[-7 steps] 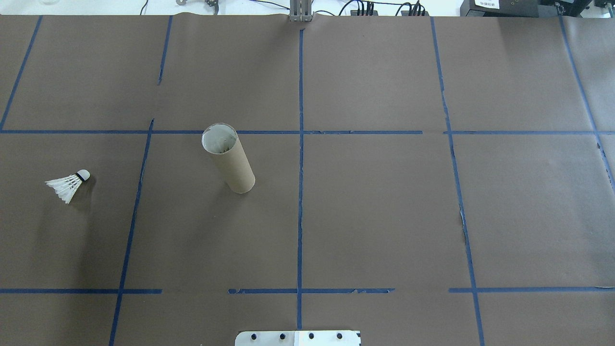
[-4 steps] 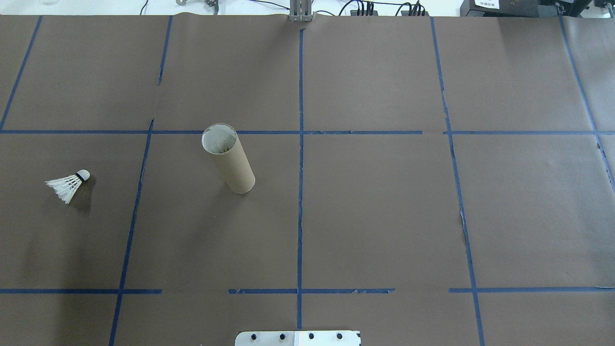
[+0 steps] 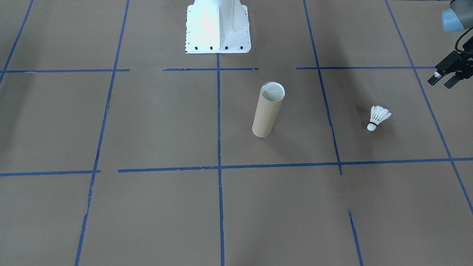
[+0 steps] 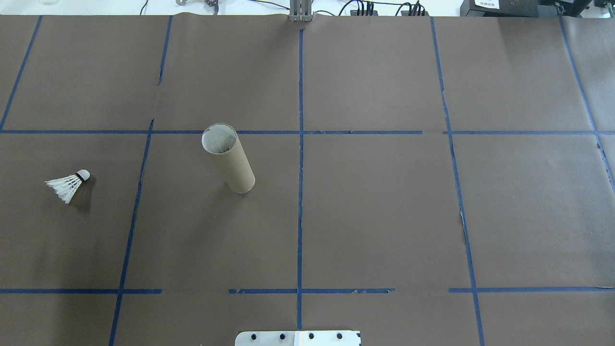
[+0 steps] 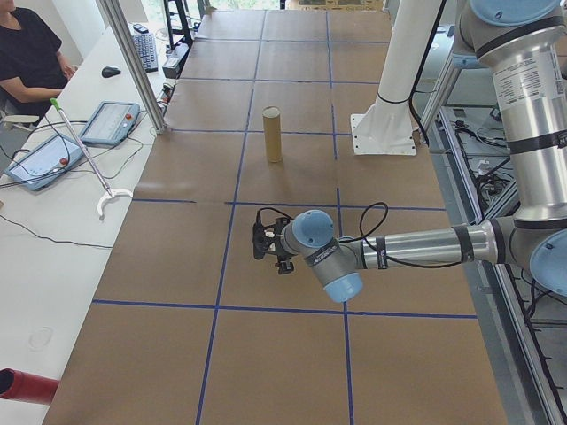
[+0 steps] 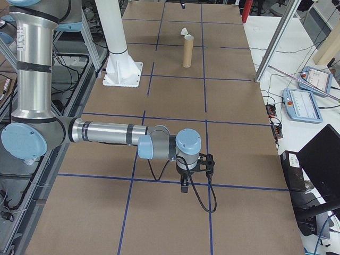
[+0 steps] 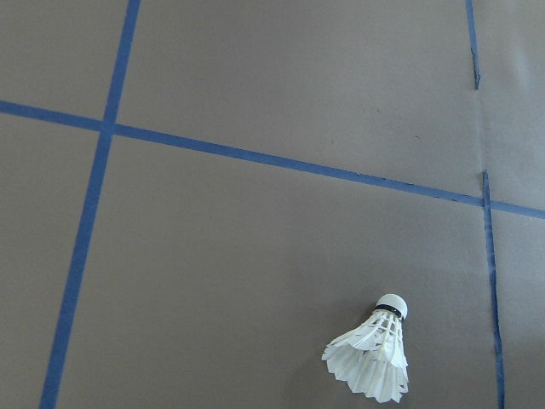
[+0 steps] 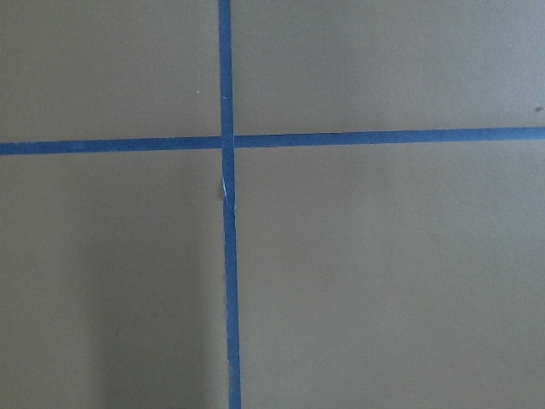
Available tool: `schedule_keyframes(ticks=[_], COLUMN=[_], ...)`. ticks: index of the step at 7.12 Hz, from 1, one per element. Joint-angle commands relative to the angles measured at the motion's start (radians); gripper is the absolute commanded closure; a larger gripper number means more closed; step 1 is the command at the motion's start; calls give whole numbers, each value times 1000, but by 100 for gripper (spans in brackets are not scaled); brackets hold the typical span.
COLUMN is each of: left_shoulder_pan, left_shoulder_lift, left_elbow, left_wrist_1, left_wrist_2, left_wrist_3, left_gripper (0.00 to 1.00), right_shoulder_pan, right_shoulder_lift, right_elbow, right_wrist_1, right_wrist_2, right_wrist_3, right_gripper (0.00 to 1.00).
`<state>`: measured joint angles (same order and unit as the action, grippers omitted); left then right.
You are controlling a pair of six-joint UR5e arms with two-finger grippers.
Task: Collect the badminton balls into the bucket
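The white feather shuttlecock (image 4: pixel 69 186) lies on its side on the brown table cover, far left in the overhead view, with its cork tip pointing toward the tube. It also shows low in the left wrist view (image 7: pixel 375 354) and in the front view (image 3: pixel 377 117). The bucket (image 4: pixel 229 161), a tall brown cardboard tube with a pale lining, stands upright and open-topped (image 3: pixel 268 111) to its right. My left gripper (image 3: pixel 442 79) hangs open and empty at the front view's right edge, apart from the shuttlecock. My right gripper (image 6: pixel 194 171) hovers over bare table far from both; I cannot tell its state.
The white robot base (image 3: pixel 218 26) stands at the table's near edge. Blue tape lines (image 4: pixel 300 192) grid the cover. A person (image 5: pixel 27 53) sits at a side bench with tablets (image 5: pixel 106 124) behind a metal post (image 5: pixel 133 62).
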<state>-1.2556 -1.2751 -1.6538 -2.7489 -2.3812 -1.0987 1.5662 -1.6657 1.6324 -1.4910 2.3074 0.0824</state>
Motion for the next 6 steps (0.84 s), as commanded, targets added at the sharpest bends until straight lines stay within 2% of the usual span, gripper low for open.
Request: schedule_keyframes(ticks=[1, 3, 4, 6], left_shoulder_pan=[120, 247, 289, 332], left_shoulder_lift=[2, 13, 13, 10], left_elbow=[6, 43, 84, 103], left_wrist_1=[-117, -239, -315, -386], left_wrist_2=[124, 259, 302, 370], left_wrist_3=[-262, -460, -525, -660], left_gripper=[0, 0, 0, 0], right_shoulder_pan=[0, 0, 0, 0], right_shoulder_lift=[0, 1, 1, 0], right_elbow=[0, 1, 0, 0], right_wrist_1=[0, 0, 0, 0], right_wrist_2=[1, 0, 0, 1], right_wrist_3=[0, 0, -1, -1], right_gripper=[0, 0, 0, 0])
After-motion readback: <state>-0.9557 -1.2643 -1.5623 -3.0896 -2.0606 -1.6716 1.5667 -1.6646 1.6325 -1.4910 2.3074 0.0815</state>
